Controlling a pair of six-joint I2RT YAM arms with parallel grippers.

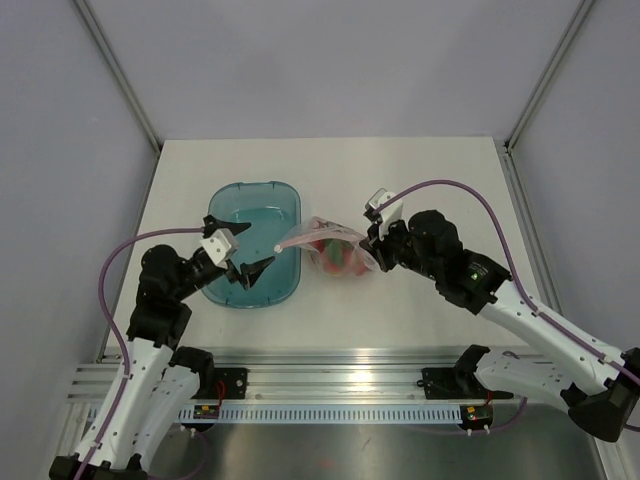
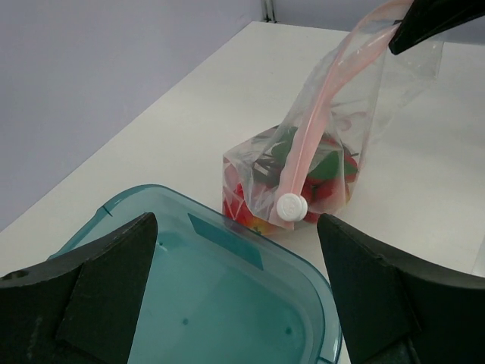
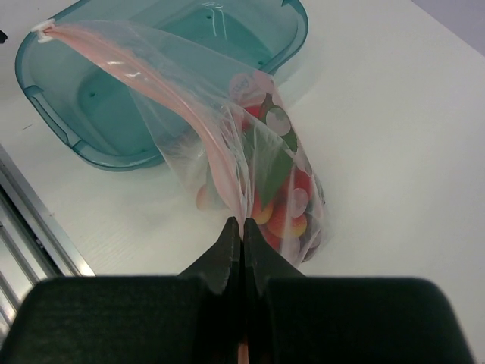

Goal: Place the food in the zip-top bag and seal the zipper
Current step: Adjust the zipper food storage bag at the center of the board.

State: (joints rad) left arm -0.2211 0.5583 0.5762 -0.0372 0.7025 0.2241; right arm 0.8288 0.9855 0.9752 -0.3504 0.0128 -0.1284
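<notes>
The clear zip-top bag [image 1: 335, 250] stands on the table just right of the teal tray, with the red, orange and green food [image 1: 342, 258] inside it. Its pinkish-red zipper [image 1: 315, 238] stretches leftward to a white slider [image 1: 278, 246]. My right gripper [image 1: 372, 250] is shut on the zipper's right end and holds it raised; the right wrist view shows the fingertips [image 3: 242, 227] pinching the strip [image 3: 220, 152] above the food [image 3: 284, 205]. My left gripper [image 1: 252, 272] is open and empty over the tray, with the slider [image 2: 291, 206] just beyond it in the left wrist view, and the bag [image 2: 333, 129] behind.
The teal translucent tray [image 1: 225, 200] lies left of the bag with nothing in it, and its rim [image 2: 250, 235] fills the space under my left gripper [image 2: 236, 227]. The aluminium rail [image 1: 330, 360] runs along the near table edge. Grey walls enclose the table.
</notes>
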